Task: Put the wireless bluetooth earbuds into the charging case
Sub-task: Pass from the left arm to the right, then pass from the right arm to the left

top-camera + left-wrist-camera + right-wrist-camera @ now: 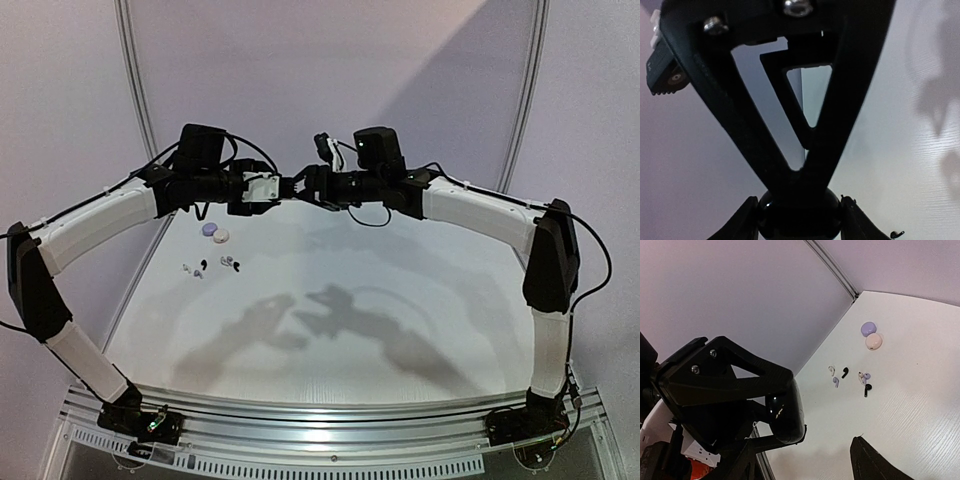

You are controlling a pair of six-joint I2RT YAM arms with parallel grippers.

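Currently: earbuds (205,267) loose on worktop (400,300), far left, near lavender puck (209,230) and pale puck (222,236); none picked up. Left claw (290,187) raised mid-air, clamped on glossy black charging case (783,412). Right claw (807,452) faces it, jaws apart, one finger close under case, other well clear. Step judged: opening case, no bud yet in. Next move likely calls for right claw closing on case, then left claw letting go.
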